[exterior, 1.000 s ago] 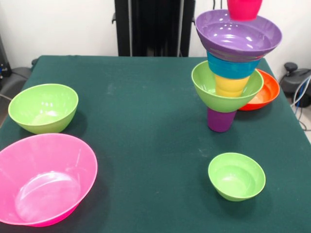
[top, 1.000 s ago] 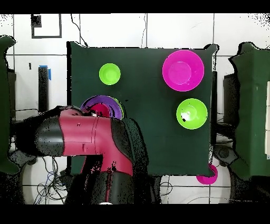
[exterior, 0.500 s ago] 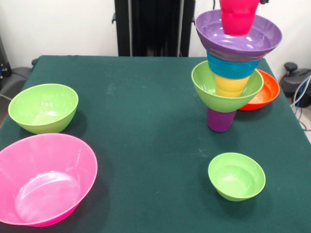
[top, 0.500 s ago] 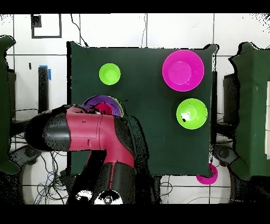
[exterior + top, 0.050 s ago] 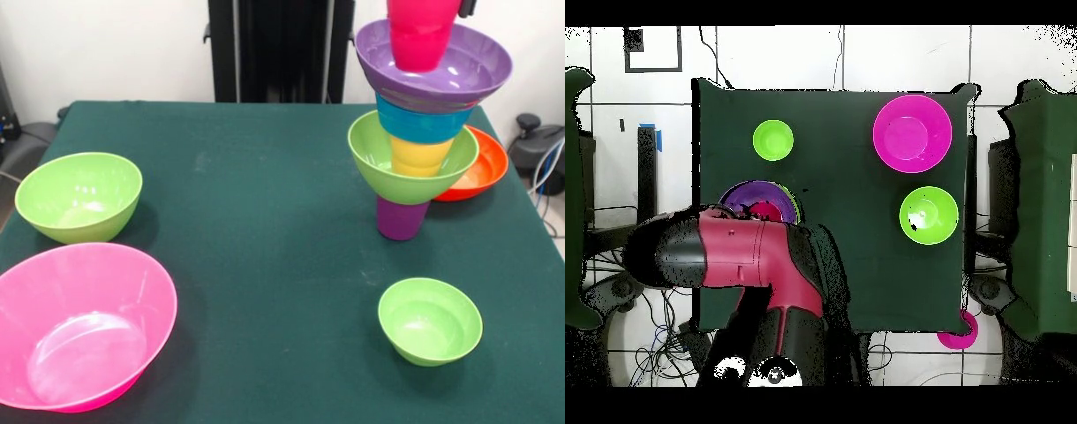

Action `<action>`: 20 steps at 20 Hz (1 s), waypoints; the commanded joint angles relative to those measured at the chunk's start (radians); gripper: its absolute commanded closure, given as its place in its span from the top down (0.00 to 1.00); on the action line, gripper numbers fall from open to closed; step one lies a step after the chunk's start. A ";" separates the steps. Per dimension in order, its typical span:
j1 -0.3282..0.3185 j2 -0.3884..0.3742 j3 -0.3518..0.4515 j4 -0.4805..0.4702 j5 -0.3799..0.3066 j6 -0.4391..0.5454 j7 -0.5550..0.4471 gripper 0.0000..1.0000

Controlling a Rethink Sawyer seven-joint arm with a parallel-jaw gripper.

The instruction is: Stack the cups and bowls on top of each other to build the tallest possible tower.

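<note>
The tower stands at the right of the front view: a purple cup (image 5: pixel 402 219) at the base, then a lime green bowl (image 5: pixel 375 159), a yellow cup (image 5: pixel 419 156), a blue bowl (image 5: pixel 422 125) and a wide purple bowl (image 5: pixel 468 64). A red cup (image 5: pixel 418 40) sits low inside the purple bowl, its top cut by the picture's edge. Only a dark bit of my gripper (image 5: pixel 463 7) shows beside the cup's top. From overhead, my arm (image 5: pixel 725 260) covers most of the tower, leaving the purple bowl's rim (image 5: pixel 743 193) and a patch of the red cup (image 5: pixel 768 210) visible.
An orange-red bowl (image 5: pixel 485 168) lies right behind the tower. A small lime bowl (image 5: pixel 430 320) sits in front of it. A larger lime bowl (image 5: pixel 79 196) and a big hot pink bowl (image 5: pixel 79 325) occupy the left side of the green table (image 5: pixel 265 221).
The red cup has come down and slightly left, from above the purple bowl to deep inside it. In the overhead view the arm's head shifted a little toward the tower.
</note>
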 commanded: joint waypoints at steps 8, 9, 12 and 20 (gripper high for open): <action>-0.008 0.036 0.060 0.107 -0.008 -0.019 0.112 0.00; -0.007 0.037 0.061 0.107 -0.007 -0.019 0.113 0.00; -0.011 0.045 0.068 0.111 -0.003 -0.038 0.114 0.00; -0.016 0.057 0.081 0.110 0.007 -0.049 0.117 0.00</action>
